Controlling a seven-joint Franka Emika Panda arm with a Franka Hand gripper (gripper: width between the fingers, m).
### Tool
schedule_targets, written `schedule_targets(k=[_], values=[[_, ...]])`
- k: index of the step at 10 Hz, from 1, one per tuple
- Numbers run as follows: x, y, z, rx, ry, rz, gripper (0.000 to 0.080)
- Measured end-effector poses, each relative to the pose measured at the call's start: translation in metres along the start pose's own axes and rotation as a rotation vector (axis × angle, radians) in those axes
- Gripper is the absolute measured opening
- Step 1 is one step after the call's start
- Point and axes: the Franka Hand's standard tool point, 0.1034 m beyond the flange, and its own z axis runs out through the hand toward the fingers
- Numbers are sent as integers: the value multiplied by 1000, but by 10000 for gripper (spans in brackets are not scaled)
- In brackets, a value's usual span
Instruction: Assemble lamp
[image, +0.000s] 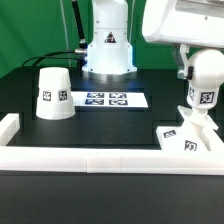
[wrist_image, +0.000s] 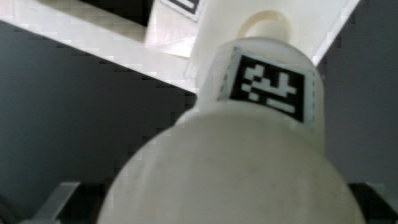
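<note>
Claw (wrist_image: 214, 200): clenched on bulb (image: 205, 90), at its ball end.
Bulb: neck down, 3 o'clock in exterior view, just above base (image: 186, 139).
Handling: probably light, rigid, slippery plastic; grip ball's widest girth.
Shade (image: 52, 92): 9 o'clock, well apart.

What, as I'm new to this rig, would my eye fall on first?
First the ball-shaped bulb, held in the gripper close to the square base at the exterior view's right; it fills the wrist view. The tapered shade stands alone at that view's left, with the marker board between.
</note>
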Motion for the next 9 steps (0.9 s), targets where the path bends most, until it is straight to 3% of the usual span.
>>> schedule_targets(k=[9], values=[[1,-3,0,-8,33,-165,577]])
